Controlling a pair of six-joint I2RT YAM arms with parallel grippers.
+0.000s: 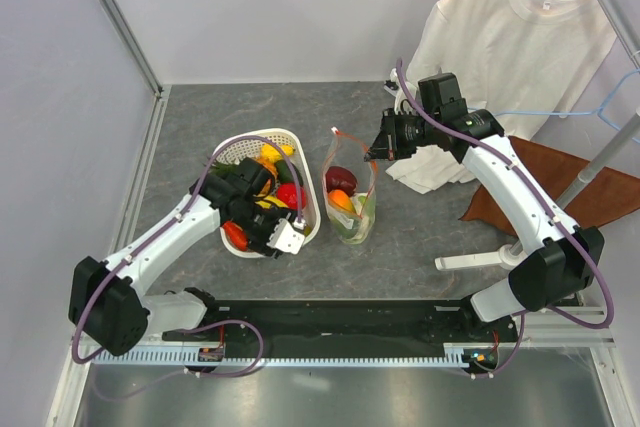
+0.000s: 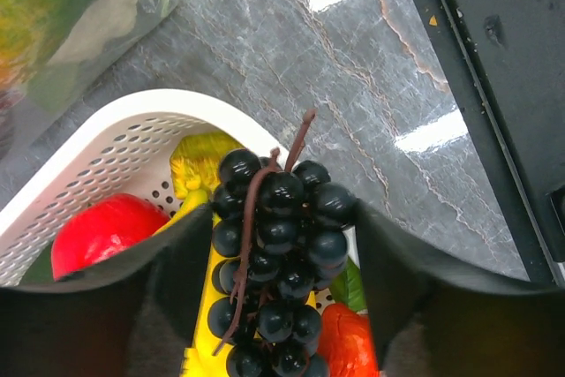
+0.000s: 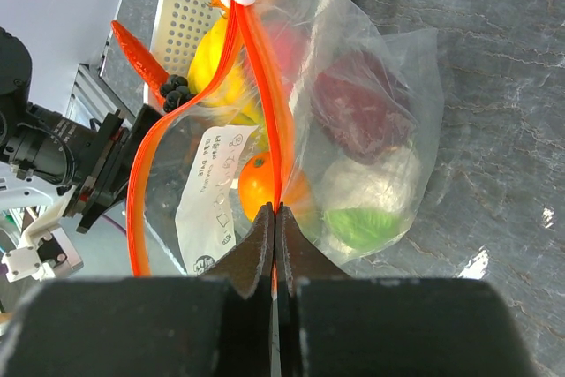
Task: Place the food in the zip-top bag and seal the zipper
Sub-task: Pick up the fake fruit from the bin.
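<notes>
Right jaws pinched on the thin red-orange zipper strip (image 3: 256,68), propping my clear plastic bag (image 3: 388,86) open for loading; left jaws wide around the dark grape bunch (image 2: 282,262); grip unclear.

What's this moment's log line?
left hand: around dark grape bunch in white mesh basket | right hand: shut on red-orange zipper strip of clear plastic bag

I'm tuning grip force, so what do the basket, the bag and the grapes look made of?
Basket: rigid white plastic, matte, moulded with rows of holes. Zip-top bag: thin clear plastic film, glossy and wrinkled, contents showing through. Grapes: probably plastic or rubber imitation, uniform shiny black beads on a brown stem.
</notes>
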